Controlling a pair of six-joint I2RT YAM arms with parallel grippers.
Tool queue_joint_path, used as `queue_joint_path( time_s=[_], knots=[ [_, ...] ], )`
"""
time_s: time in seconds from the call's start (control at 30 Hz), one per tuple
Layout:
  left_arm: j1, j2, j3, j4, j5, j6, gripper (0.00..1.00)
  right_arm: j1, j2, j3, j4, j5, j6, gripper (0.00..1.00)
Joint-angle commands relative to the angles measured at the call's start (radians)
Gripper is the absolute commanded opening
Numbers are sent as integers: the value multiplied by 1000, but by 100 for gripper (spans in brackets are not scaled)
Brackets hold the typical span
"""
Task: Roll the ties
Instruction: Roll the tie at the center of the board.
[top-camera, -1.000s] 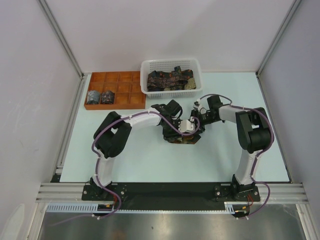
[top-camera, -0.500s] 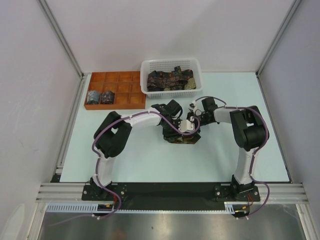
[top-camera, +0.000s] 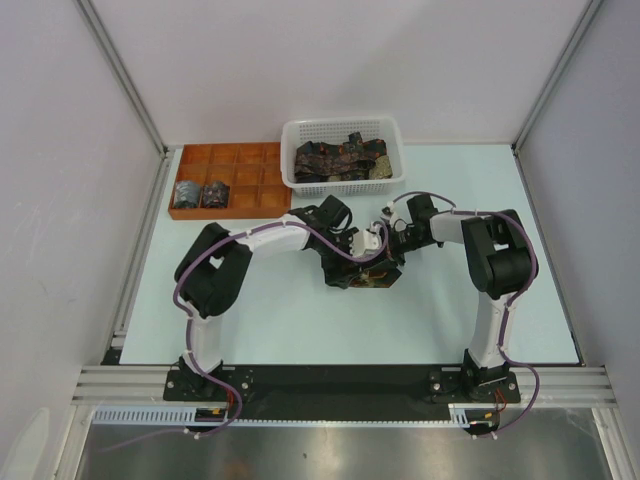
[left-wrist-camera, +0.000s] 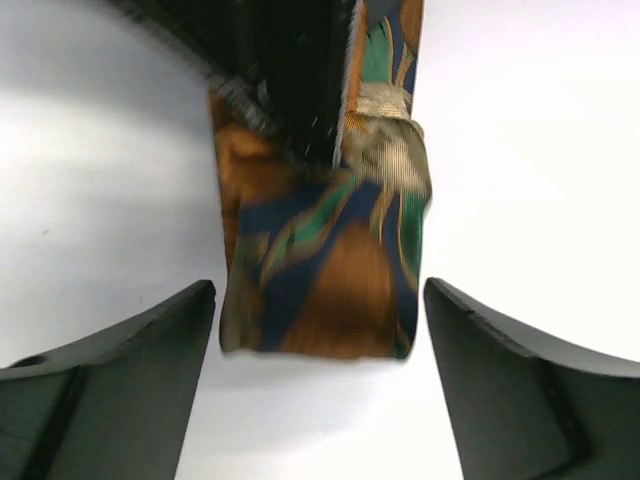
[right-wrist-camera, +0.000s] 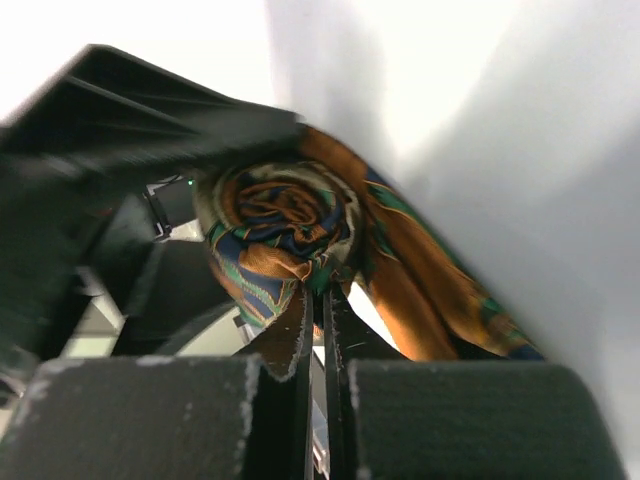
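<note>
My right fingers (right-wrist-camera: 170, 420) pinch the coil of the dark orange-and-green patterned fabric necktie (right-wrist-camera: 285, 225); left fingers (left-wrist-camera: 110, 390) gape astride the same coil. I should wind tight, edges aligned.

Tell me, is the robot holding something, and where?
The right gripper pinches the dark orange-and-green patterned fabric tie at its rolled coil's bottom edge. The left gripper is open, holding nothing.

Left arm (top-camera: 250, 238): elbow bent, forearm reaching inward to centre. Left pincer (left-wrist-camera: 318, 300): fingers spread wide. Right arm (top-camera: 497, 255): folded inward. Right pincer (right-wrist-camera: 320, 300): fingers nearly together, nipping the rolled tie (right-wrist-camera: 285, 215).
</note>
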Motion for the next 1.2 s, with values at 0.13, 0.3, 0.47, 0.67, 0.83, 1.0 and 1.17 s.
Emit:
queue_joint_path(
  time_s=[0.13, 0.3, 0.47, 0.67, 0.83, 1.0, 1.17],
  knots=[
    [41, -102, -43, 180, 150, -112, 99, -36, 48, 4, -62, 242, -120, 0],
    [41, -71, -31, 239, 190, -156, 99, -33, 49, 19, -119, 312, -151, 0],
    [28, -11, 9, 257, 259, -191, 96, -15, 48, 32, -163, 381, -157, 0],
    [-12, 47, 29, 266, 216, -211, 88, 7, 55, 32, -157, 374, -151, 0],
    [-25, 81, 43, 245, 184, -228, 62, 19, 57, 24, -107, 320, -125, 0],
    [-48, 56, 23, 178, 109, -162, 32, 54, 60, 61, -53, 251, -82, 0],
    [-52, 10, -29, 92, -48, -72, 20, 9, 17, 86, -119, 162, -81, 23]
  ],
)
